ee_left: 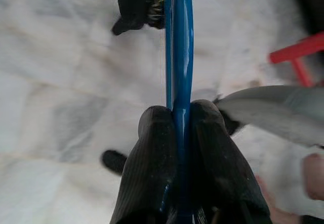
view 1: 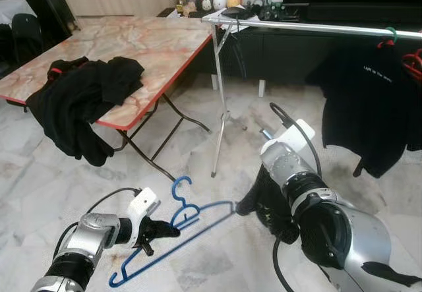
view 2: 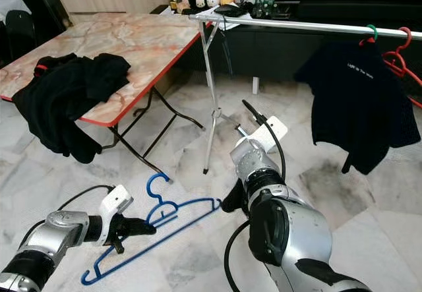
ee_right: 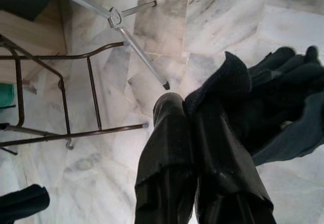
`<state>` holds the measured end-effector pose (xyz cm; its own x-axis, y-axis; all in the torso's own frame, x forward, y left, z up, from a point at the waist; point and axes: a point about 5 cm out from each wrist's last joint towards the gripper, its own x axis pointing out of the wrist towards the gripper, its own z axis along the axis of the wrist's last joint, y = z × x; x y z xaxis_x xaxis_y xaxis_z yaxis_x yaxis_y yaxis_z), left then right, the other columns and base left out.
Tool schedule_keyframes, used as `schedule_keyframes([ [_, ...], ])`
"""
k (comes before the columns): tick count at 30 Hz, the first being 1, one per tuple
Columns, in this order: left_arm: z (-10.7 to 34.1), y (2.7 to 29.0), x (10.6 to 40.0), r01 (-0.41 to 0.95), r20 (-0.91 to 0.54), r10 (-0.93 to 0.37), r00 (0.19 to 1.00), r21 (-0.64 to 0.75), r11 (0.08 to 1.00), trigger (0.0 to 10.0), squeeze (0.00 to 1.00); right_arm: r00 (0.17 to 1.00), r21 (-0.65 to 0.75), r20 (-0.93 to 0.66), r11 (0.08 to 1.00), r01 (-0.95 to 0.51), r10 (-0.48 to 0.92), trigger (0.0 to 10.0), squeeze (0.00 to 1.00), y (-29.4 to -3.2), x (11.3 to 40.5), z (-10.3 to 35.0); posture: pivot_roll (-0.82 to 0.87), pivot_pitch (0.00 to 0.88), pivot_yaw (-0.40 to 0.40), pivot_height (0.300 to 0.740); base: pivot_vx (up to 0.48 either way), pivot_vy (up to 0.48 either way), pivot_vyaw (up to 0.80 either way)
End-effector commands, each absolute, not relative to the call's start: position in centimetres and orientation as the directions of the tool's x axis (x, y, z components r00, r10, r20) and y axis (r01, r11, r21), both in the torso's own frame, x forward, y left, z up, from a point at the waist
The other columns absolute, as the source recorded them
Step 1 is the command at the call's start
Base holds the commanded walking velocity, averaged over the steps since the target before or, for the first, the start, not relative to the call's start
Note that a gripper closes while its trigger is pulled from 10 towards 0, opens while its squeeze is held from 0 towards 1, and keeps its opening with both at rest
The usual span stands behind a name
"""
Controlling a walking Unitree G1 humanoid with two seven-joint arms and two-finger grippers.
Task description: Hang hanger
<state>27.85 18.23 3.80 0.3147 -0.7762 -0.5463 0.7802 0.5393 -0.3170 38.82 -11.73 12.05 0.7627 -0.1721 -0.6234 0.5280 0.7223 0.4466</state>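
A blue plastic hanger (view 1: 171,250) is held low over the marble floor. My left gripper (view 1: 161,230) is shut on it near the neck, and the left wrist view shows the bar (ee_left: 180,57) pinched between both fingers. My right gripper (view 2: 232,202) sits at the hanger's far end, shut on a black garment (ee_right: 273,97) that bunches beside its fingers. The silver clothes rail (view 1: 316,28) runs across the upper right, well above both grippers.
A black T-shirt (view 1: 369,101) hangs on the rail beside a red hanger (view 1: 412,61). The rail's stand leg (view 1: 221,107) reaches the floor ahead. A folding marble-top table (view 1: 158,41) at left carries a heap of black clothes (view 1: 86,101). A dark cabinet lines the back wall.
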Motion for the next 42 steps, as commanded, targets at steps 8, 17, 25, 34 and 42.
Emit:
schedule_keyframes([
  [8,5.3,17.9,28.6,0.789,-0.474,-0.841,0.261,-0.398,0.468,10.0,0.0,0.775,0.442,-0.613,0.745,0.499,-0.156,10.0,0.0,-10.9,38.9,12.4,-0.12,0.0,0.156,0.74,0.0,0.0,0.0],
  [17,6.7,16.2,30.4,0.765,-0.347,-0.89,0.295,-0.473,0.438,10.0,0.0,0.779,0.451,-0.615,0.756,0.474,-0.122,10.0,0.0,-10.0,38.8,12.3,-0.13,0.0,0.153,0.74,0.0,0.0,0.0],
  [25,6.7,15.2,31.7,0.754,-0.368,-0.852,0.372,-0.415,0.509,10.0,0.0,0.78,0.462,-0.616,0.751,0.471,-0.11,10.0,0.0,-9.7,38.9,12.4,-0.15,0.0,0.162,0.74,0.0,0.0,0.0],
  [34,5.6,16.3,32.7,0.642,-0.46,-0.672,0.58,-0.249,0.725,10.0,0.0,0.772,0.458,-0.621,0.74,0.494,-0.131,10.0,0.0,-10.3,38.9,12.3,-0.14,0.0,0.165,0.74,0.0,0.0,0.0],
  [42,5.5,16.3,32.6,0.617,-0.418,-0.656,0.629,-0.244,0.748,10.0,0.0,0.773,0.457,-0.619,0.74,0.494,-0.134,10.0,0.0,-10.3,38.9,12.4,-0.13,0.0,0.163,0.74,0.0,0.0,0.0],
])
